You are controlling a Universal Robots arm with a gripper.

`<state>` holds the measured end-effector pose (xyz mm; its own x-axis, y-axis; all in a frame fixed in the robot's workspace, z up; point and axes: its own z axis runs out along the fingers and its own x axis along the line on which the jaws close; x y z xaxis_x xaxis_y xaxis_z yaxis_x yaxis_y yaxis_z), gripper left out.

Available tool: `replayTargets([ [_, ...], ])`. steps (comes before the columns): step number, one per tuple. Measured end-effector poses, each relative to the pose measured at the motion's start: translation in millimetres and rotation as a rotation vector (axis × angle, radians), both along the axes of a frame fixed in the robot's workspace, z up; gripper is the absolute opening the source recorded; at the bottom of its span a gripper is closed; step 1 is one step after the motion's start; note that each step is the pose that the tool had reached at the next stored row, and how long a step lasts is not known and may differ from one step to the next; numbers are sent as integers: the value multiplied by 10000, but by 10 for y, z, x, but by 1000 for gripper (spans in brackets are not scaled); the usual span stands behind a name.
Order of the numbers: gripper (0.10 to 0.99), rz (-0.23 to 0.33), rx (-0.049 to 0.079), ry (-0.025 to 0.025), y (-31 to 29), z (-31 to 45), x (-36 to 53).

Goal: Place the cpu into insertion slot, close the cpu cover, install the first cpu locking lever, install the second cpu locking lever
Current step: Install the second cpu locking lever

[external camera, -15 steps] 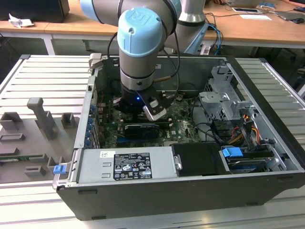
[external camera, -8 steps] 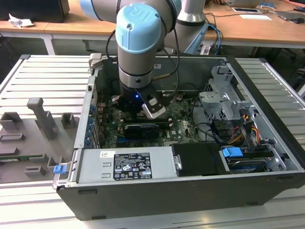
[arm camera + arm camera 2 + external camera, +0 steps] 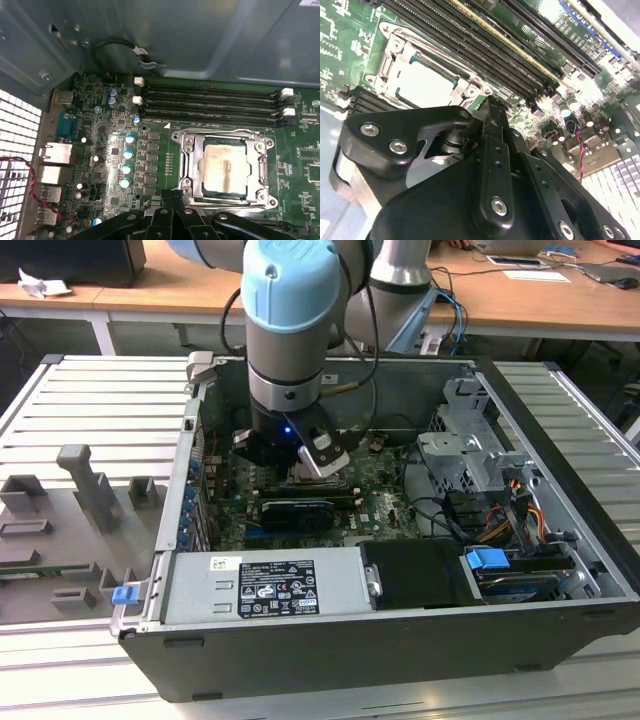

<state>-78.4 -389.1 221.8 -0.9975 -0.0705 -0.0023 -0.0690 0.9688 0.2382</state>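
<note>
1. Above the green board, the hand (image 3: pixel 300 455) hung inside the case; it was clenched, with nothing in it.
2. At its three o'clock, in the first wrist view, the cpu (image 3: pixel 224 167) sat in the insertion slot (image 3: pixel 206 189) under the cpu cover (image 3: pixel 261 165); any lever press probably needed a straight, gentle push.

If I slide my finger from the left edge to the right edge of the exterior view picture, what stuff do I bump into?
Grey blocks → blue clip → label sticker → black box → blue tab → case wall.
</note>
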Motion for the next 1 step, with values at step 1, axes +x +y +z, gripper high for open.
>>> replayTargets([
  [1, 106, -1, 2, -1, 0, 6, 0],
])
